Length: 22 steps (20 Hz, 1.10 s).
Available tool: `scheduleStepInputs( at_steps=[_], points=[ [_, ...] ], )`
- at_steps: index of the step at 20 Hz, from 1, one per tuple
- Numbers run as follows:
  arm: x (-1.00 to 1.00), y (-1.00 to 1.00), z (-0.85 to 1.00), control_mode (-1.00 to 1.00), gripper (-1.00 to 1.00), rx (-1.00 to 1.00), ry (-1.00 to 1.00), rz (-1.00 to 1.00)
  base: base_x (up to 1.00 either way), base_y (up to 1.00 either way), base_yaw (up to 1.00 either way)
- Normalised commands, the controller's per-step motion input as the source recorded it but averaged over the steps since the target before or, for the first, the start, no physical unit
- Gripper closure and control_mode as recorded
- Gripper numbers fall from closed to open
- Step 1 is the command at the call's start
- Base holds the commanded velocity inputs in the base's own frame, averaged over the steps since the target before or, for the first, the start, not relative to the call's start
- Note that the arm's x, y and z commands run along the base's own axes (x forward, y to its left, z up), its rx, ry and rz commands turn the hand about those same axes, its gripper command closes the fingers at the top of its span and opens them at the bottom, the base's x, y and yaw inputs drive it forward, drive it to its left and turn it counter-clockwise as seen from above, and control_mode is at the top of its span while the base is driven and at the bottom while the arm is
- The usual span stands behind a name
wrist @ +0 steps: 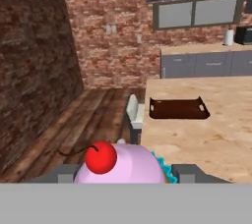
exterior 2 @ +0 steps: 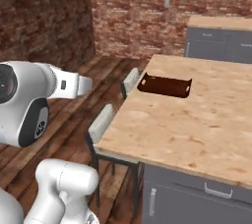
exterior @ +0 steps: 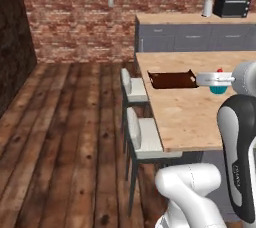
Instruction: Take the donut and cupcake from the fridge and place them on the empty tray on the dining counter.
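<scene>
Kitchen: brick wall, grey cabinets, microwave, dining counter.

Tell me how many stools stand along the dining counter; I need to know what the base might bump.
2, both on the dining counter's side toward the open floor: a far stool by the tray, and a near stool by the corner. Others may be hidden.

Left base view. Dining counter with light wood top; two white-cushioned stools along its left edge. Dark brown tray lies flat on the counter near that edge, nothing on it. Claw held above the counter just right of the tray, gripping the cupcake: teal wrapper and red top visible. Toaster oven and white roll on the back counter against the brick wall.
</scene>
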Motion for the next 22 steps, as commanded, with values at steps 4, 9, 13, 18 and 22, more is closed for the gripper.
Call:
scheduleStepInputs(
  at_steps=[4, 9, 13, 18, 22],
  points=[
    [0.00, 0.00, 0.00, 1.00, 1.00, 0.00, 0.00, 0.00, 1.00, 1.00, -0.54],
    [0.00, 0.00, 0.00, 1.00, 1.00, 0.00, 0.00, 0.00, 0.85, 1.00, -0.45],
    [0.00, 0.00, 0.00, 1.00, 1.00, 0.00, 0.00, 0.00, 0.84, 0.94, -0.61],
    [0.00, 0.00, 0.00, 1.00, 1.00, 0.00, 0.00, 0.00, 0.77, 0.79, -0.72],
    [0.00, 0.00, 0.00, 1.00, 1.00, 0.00, 0.00, 0.00, -0.56, 1.00, -0.34]
  ],
)
